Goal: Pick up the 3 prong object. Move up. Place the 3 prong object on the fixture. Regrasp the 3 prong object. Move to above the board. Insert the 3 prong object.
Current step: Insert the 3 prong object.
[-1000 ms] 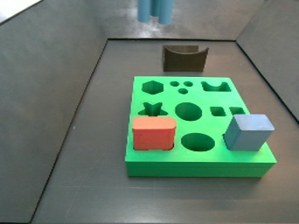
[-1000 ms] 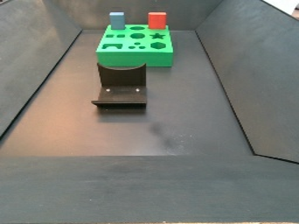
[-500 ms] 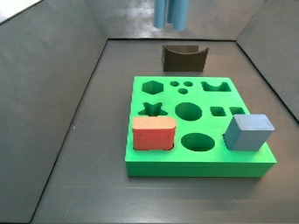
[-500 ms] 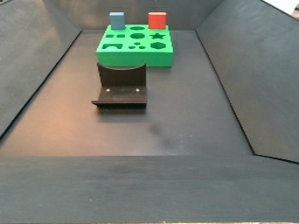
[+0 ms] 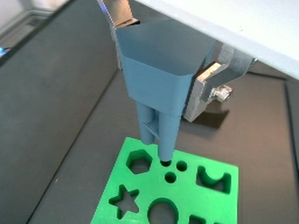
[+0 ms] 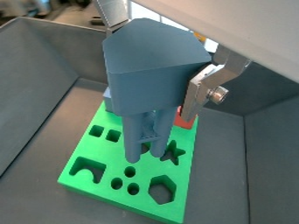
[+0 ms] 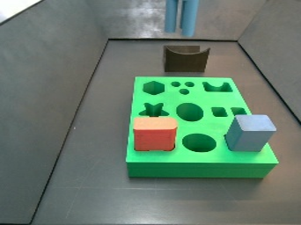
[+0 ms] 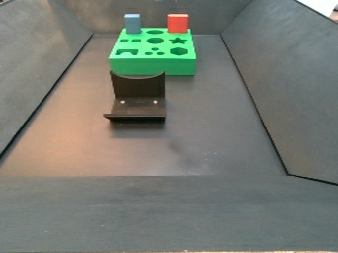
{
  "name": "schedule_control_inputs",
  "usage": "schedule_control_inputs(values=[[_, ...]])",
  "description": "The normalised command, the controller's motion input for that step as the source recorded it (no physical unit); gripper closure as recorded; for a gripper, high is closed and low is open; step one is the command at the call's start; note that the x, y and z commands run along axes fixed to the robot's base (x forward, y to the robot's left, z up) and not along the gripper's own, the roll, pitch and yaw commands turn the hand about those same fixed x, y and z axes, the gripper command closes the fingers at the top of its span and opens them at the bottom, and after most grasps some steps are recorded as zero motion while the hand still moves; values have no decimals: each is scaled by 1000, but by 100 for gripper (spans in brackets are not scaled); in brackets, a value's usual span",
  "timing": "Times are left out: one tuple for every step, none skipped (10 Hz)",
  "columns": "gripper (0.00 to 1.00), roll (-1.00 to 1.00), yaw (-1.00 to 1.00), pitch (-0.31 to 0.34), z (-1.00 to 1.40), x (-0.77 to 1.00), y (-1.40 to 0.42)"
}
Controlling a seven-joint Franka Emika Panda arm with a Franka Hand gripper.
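One steel-blue piece, the 3 prong object (image 5: 158, 105), hangs lengthwise from the gripper (image 5: 176, 79) in both wrist views, its ridged lower end pointing down at the board (image 5: 187, 188) without touching it. A silver finger plate (image 6: 205, 87) presses against the side of its wide upper body, so the fingers are closed on the piece; the opposite finger is hidden behind it. In a side view only the lower tip of the piece (image 7: 182, 15) shows at the top edge, high above the fixture (image 7: 185, 58) and the far end of the board (image 7: 200, 132).

Cutouts cover the green slab: a star, circles, a hexagon and an arch. A red rounded block (image 7: 154, 134) and a pale blue cube (image 7: 251, 132) stand in its near corners in that view, well apart from the hanging piece. The fixture (image 8: 137, 97) sits on the dark floor just beside the board (image 8: 156, 54), its notch empty.
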Motion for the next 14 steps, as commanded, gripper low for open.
schedule_control_inputs(values=[[100, 0, -774, 0, -166, 103, 0], [100, 0, -829, -11, -166, 80, 0], [100, 0, -903, -20, -154, 120, 23], [100, 0, -960, -37, -183, 114, 46], [100, 0, -1000, -24, -223, 83, 17], [100, 0, -1000, -20, -229, 83, 14], [100, 0, -1000, -31, -223, 51, 0], [100, 0, -806, -19, -143, 0, 29], [100, 3, 0, 0, -14, 0, 0], [100, 0, 0, 0, -203, 0, 54], [100, 0, 23, 0, -280, 0, 74], [100, -9, 11, -21, -266, 0, 69], [100, -37, 0, -74, -234, -17, 29], [100, 0, 0, -37, -277, 0, 3]])
